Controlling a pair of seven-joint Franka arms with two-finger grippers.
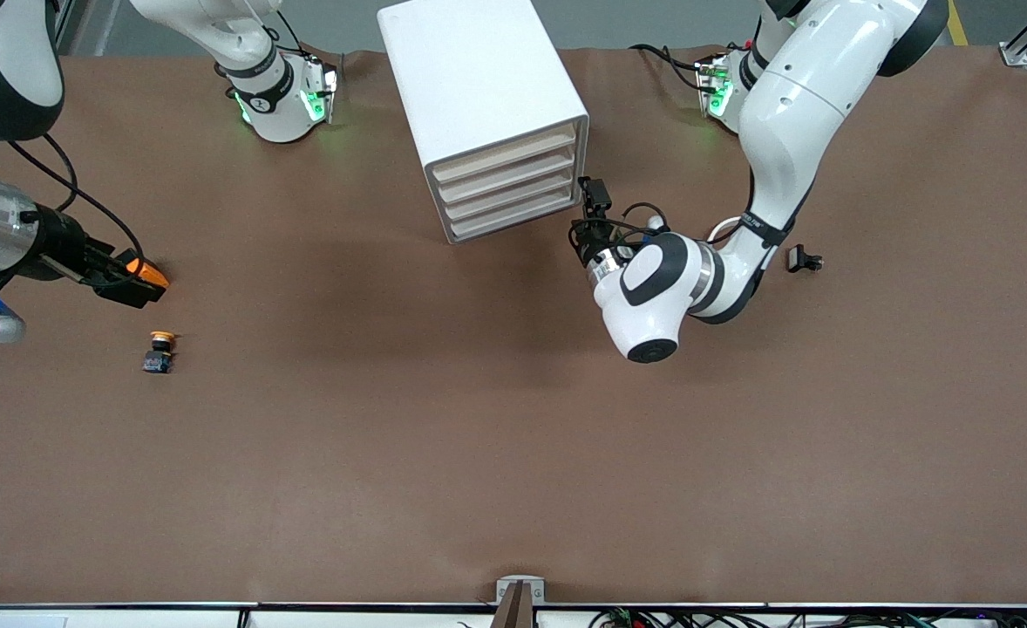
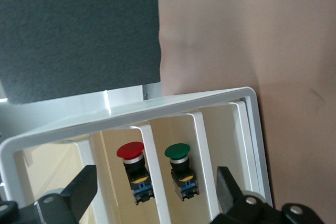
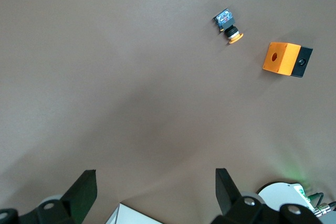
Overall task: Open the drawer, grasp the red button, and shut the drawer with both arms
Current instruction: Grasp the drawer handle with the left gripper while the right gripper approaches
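Our left pincer (image 1: 595, 194) sits just off the front of the white cabinet (image 1: 479, 78), jaws spread wide and holding nothing. Seen from its wrist, the red-capped button (image 2: 134, 169) lies straight ahead of it and between the lines of its two fingers, inside the cabinet. It rests in one drawer (image 2: 119, 198), with a green-capped button (image 2: 180, 169) in the neighbouring level.

The red button's long axis, cap to body, runs along the drawer's length and so crosswise to the line between our fingers. All four drawer fronts look flush from the front camera. We judge none is pulled out yet; the drawer must come toward the pincer before the button can be reached.

Our right pincer (image 3: 155, 182) waits high over the table, also open and empty — its wrist looks down on a yellow-capped button (image 3: 229, 26) and an orange-and-black cube (image 3: 286, 60). The left arm is plainly the nearer one to the drawer.
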